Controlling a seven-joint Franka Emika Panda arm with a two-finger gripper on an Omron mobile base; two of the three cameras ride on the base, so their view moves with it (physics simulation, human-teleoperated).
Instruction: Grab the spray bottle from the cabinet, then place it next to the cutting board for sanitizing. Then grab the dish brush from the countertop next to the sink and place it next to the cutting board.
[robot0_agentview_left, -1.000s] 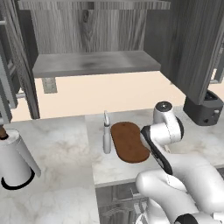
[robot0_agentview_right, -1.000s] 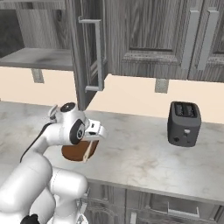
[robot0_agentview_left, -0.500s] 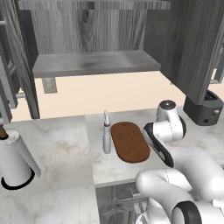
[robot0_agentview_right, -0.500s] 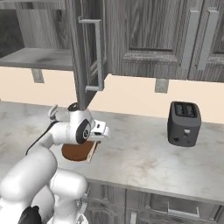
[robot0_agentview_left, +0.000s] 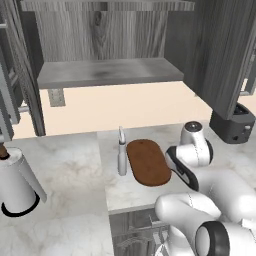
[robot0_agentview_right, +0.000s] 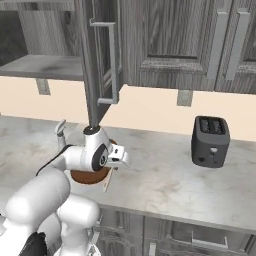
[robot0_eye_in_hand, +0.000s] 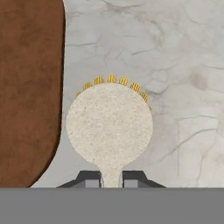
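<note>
While the arm reaches forward over the countertop, the gripper pinches the neck of the dish brush, its two dark fingertips closed against the pale handle just below the round head. Yellow bristles fringe the head's far edge, pointing away from the hand. The cutting board lies just left of the brush head, apart from it by a narrow strip of marbled stone. In the right base view the brush handle slants down beneath the wrist, beside the board. Compared with a second ago, the wrist has swung further right, toward the toaster. The spray bottle stands upright just left of the board, unmoved. The cabinet above stands open.
</note>
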